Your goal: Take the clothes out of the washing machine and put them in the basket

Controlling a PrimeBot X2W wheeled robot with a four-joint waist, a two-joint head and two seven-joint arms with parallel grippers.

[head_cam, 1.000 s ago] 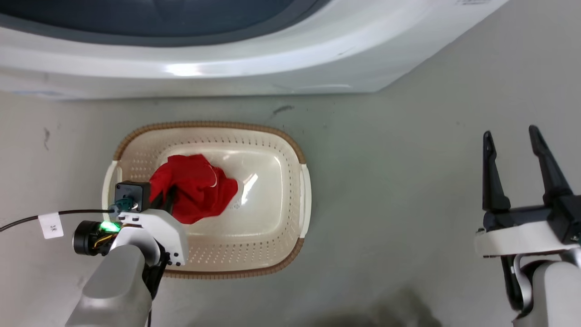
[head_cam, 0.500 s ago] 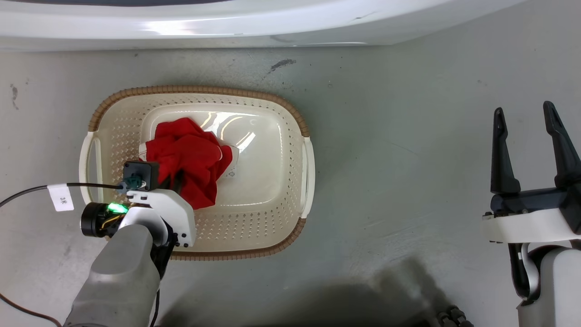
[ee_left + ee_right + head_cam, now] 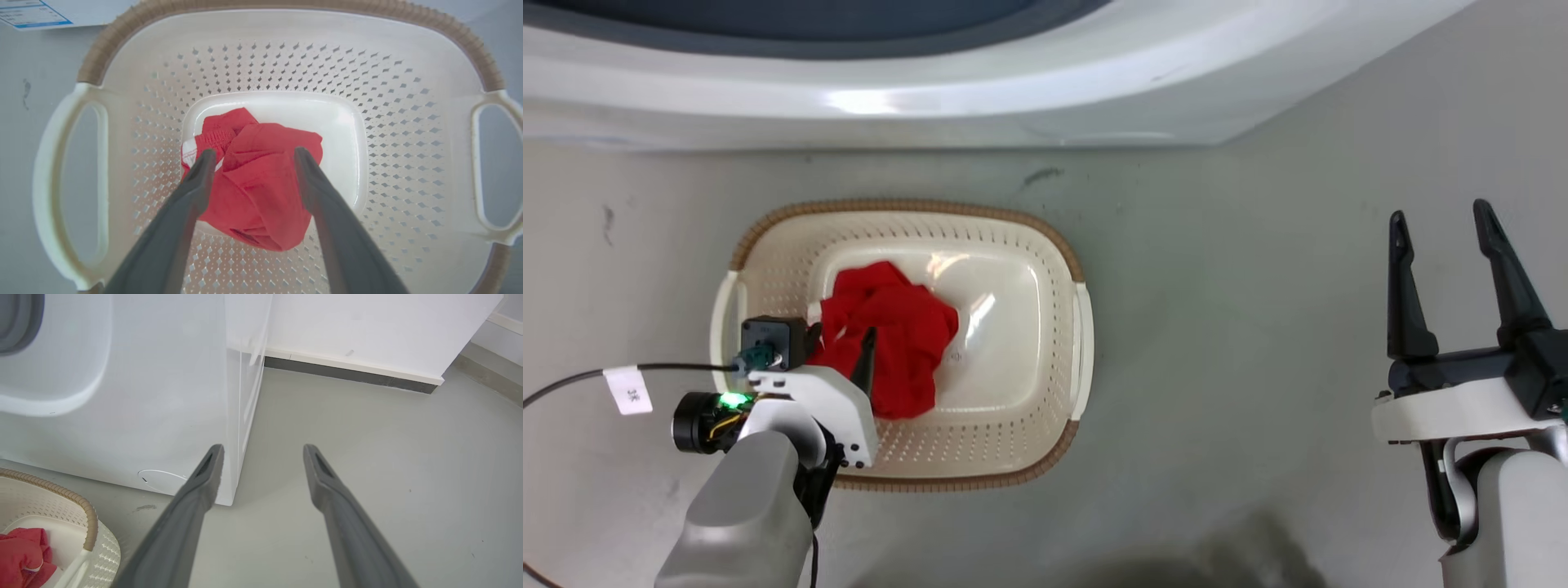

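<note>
We're at the drop-off. The crumpled red fabric garment [image 3: 261, 192] lies on the bottom of the oval cream perforated plastic basket [image 3: 286, 65]. Left gripper [image 3: 254, 152] fingers apart, straddling it, not clamping. Right gripper [image 3: 1439, 211] spread, empty. Next, we reckon: lift left clear, then check the large white washing machine [image 3: 1013, 98].

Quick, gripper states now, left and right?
Left gripper: open, over the crumpled red fabric garment lying in the cream perforated plastic basket.
Right gripper: open, empty.
</note>
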